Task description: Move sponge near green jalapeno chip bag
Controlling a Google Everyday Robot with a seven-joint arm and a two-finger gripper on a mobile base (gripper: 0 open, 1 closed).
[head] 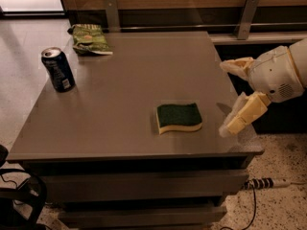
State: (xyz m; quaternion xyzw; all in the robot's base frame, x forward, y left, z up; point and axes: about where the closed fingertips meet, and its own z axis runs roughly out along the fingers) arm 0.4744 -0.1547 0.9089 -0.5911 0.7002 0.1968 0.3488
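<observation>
The sponge, dark green on top with a pale yellow foam layer, lies flat on the grey table toward its front right. The green jalapeno chip bag lies crinkled at the table's far left corner. My gripper comes in from the right at the table's right edge, just right of the sponge and apart from it. Its two pale fingers are spread wide, one farther back and one nearer the front. It holds nothing.
A dark blue soda can stands upright near the table's left edge, in front of the chip bag. A wooden wall panel with metal brackets runs behind the table. A power strip and cables lie on the floor at lower right.
</observation>
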